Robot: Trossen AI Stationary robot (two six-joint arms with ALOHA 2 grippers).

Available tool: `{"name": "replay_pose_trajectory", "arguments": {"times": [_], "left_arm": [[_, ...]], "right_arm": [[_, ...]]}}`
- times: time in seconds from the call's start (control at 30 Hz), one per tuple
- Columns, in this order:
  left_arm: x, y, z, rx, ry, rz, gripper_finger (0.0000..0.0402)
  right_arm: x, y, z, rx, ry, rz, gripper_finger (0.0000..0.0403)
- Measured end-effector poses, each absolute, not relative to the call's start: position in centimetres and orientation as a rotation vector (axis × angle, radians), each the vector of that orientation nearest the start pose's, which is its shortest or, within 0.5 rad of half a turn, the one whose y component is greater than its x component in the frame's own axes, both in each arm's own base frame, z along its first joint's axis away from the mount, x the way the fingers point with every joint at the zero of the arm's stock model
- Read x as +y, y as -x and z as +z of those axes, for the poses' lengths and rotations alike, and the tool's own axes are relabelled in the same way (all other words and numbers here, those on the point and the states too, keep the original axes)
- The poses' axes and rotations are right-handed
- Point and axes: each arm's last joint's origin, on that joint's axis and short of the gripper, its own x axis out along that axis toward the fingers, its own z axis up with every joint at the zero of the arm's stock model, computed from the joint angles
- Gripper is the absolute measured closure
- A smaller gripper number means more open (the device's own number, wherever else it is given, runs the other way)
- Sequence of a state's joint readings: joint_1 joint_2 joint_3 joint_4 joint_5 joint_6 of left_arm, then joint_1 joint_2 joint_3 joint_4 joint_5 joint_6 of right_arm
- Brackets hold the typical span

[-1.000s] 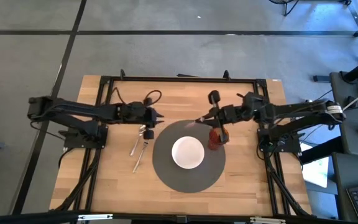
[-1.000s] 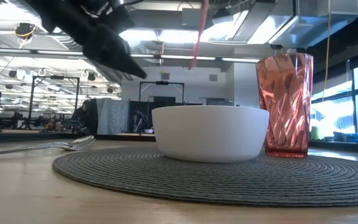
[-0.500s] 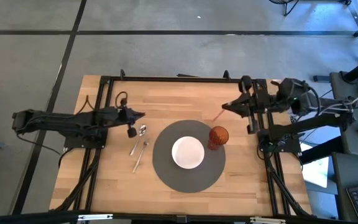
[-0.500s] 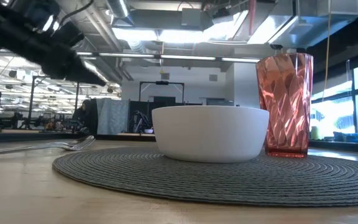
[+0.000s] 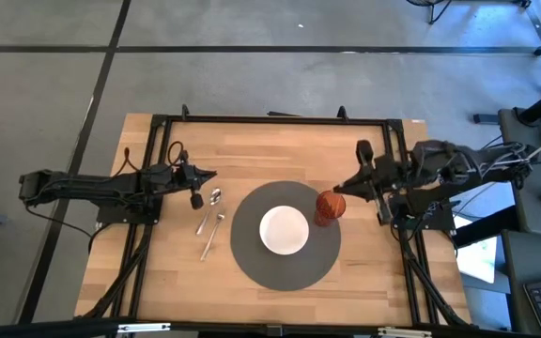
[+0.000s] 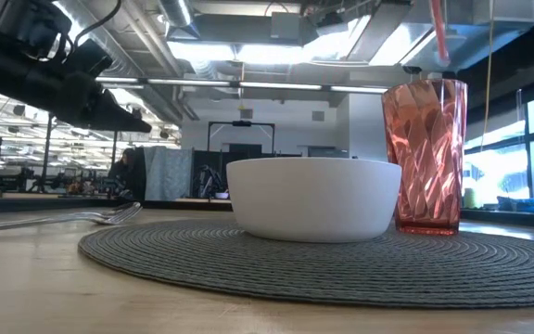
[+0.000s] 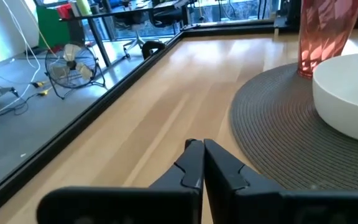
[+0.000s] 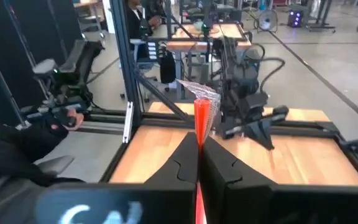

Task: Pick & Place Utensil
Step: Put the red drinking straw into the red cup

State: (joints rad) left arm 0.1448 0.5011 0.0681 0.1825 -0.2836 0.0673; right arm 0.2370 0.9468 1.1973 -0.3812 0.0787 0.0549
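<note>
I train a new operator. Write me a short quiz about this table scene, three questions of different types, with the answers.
1. True or false: the white bowl stands on the round grey mat.
2. Which one grips the thin red stick: the left hand or the right hand?
3. The spoon and fork lie: A) in the bowl; B) on the table beside the mat; C) in the left hand.

Key: 1 true; 2 right hand; 3 B.
</note>
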Motion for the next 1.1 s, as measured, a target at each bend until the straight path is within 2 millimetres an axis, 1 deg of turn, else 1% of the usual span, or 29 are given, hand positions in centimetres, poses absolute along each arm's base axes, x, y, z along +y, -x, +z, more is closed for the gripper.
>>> {"name": "replay_pose_trajectory", "arguments": {"times": [0.17, 0.3, 0.4, 0.57, 0.73, 0.9, 1.1], "left_arm": [[2.7, -12.6, 15.8, 0.264, -0.081, 0.417, 0.0394], [2.7, -12.6, 15.8, 0.265, -0.081, 0.417, 0.0398], [2.7, -12.6, 15.8, 0.264, -0.081, 0.417, 0.04], [2.7, -12.6, 15.8, 0.264, -0.081, 0.417, 0.0398], [2.7, -12.6, 15.8, 0.264, -0.082, 0.426, 0.0397], [2.7, -12.6, 15.8, 0.264, -0.083, 0.428, 0.04], [2.7, -12.6, 15.9, 0.264, -0.081, 0.428, 0.0394]], "right_arm": [[4.5, -18.3, 40.1, 0.159, 0.012, 0.117, 0.04], [4.3, -18.2, 39.0, 0.164, 0.049, 0.08, 0.0399], [4.4, -18.5, 38.0, 0.188, 0.076, 0.081, 0.0399], [4.6, -19.2, 35.6, 0.184, 0.076, 0.08, 0.0399], [4.6, -19.8, 32.7, 0.173, 0.077, 0.027, 0.0398], [4.6, -19.8, 31.0, 0.188, 0.073, 0.018, 0.0398], [4.5, -19.8, 29.0, 0.231, 0.067, -0.014, 0.0398]]}}
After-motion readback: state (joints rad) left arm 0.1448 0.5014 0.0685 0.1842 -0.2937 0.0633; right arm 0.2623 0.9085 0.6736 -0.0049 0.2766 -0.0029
